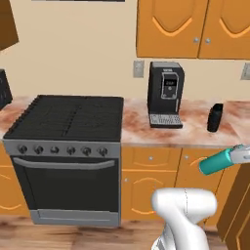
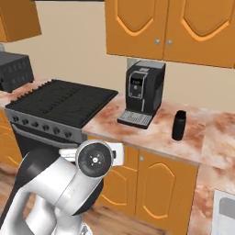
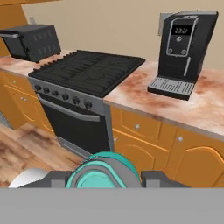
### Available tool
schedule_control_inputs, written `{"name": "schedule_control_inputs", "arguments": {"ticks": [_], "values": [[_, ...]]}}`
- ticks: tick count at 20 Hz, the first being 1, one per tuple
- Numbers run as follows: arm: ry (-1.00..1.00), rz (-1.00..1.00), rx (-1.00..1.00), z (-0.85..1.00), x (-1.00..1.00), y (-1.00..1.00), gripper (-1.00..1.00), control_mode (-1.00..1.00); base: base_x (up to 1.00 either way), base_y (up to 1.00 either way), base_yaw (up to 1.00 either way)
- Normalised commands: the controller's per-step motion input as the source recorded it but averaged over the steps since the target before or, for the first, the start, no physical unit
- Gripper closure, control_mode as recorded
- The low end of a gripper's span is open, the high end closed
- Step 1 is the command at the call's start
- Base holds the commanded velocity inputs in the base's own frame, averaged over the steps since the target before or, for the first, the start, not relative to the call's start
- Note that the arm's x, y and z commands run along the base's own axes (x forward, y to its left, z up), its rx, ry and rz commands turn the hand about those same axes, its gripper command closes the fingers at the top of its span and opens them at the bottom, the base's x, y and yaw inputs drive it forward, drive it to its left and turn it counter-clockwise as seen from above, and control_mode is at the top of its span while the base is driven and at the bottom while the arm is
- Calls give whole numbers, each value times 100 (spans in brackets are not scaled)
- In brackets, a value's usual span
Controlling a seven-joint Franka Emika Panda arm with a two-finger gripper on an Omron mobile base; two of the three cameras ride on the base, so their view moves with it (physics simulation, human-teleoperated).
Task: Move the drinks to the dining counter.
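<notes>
Kitchen cabinets fill the background as the fingers (image 3: 105, 181), partly closed around the teal bottle (image 1: 218, 161) at right of frame, carry it sideways, so a loose grip could drop it.

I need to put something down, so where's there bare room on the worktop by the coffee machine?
Bare stone lies between the stove and the coffee machine, and between the machine and the black flask. Right in front of the machine's tray it is tight.
</notes>
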Motion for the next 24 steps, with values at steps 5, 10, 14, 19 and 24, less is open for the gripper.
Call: {"name": "schedule_control_inputs", "arguments": {"ticks": [5,10,14,19,24], "values": [[0,0,0,0,0,0,100,100,-100,65,32],[0,0,0,0,0,0,100,100,-76,66,62],[0,0,0,0,0,0,100,100,-42,61,77],[0,0,0,0,0,0,100,100,-40,69,76],[0,0,0,0,0,0,100,100,-51,73,71]]}}
